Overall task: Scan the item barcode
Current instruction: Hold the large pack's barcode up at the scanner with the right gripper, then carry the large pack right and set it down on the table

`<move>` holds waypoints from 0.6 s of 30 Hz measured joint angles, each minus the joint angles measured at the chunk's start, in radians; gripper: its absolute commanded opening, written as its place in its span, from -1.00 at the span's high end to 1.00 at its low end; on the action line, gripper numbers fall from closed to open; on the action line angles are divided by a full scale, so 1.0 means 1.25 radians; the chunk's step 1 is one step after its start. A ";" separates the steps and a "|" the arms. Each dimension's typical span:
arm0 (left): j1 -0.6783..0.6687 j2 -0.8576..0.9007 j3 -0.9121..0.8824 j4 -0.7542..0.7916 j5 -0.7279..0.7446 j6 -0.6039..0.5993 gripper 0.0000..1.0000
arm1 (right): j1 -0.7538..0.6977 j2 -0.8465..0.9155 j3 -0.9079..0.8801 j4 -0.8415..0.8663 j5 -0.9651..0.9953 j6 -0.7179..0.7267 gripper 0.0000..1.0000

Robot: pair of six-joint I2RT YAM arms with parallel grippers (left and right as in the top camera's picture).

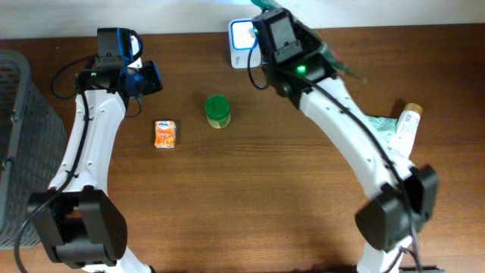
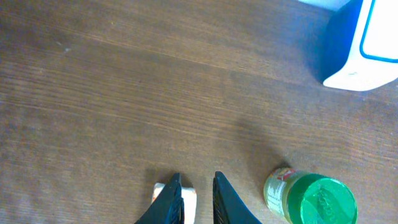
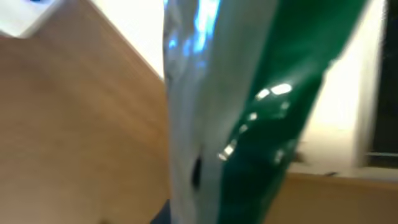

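- Green-and-silver foil packet [image 3: 249, 112] is filling the right wrist view. The right jaws [image 1: 265, 10] are pinching together on it, though the fingers themselves are hidden behind the foil.
- The packet is hanging in the air over the white-and-blue scanner [image 1: 242, 34], which is standing at the far edge of the worktop [image 1: 250, 197].
- The left jaws [image 2: 194, 200] are standing slightly apart, gripping nothing, and hovering near the far left corner.
- An orange carton [image 1: 165, 134] is lying on the wood, showing just behind those fingertips in the left wrist view. A green-lidded jar [image 1: 217, 111] is standing near it, toward the middle.
- A wire basket [image 1: 11, 129] is sitting at the left edge, and a white bottle [image 1: 408, 125] is lying beside a pale green bag [image 1: 381, 127] at the right edge.
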 measured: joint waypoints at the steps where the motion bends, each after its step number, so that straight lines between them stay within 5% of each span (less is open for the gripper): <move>1: 0.000 0.000 0.000 0.000 0.000 0.000 0.70 | -0.002 -0.028 0.000 -0.051 -0.043 0.049 0.92; 6: 0.000 0.000 0.000 0.000 0.000 0.000 0.70 | -0.068 -0.122 0.001 -0.245 -0.232 0.260 0.92; 11: 0.000 0.000 0.000 0.000 0.000 0.000 0.69 | -0.274 -0.134 -0.008 -0.443 -0.521 0.411 0.92; 18: 0.000 0.000 0.000 -0.003 0.000 0.000 0.68 | -0.503 -0.117 -0.184 -0.374 -0.723 0.425 0.92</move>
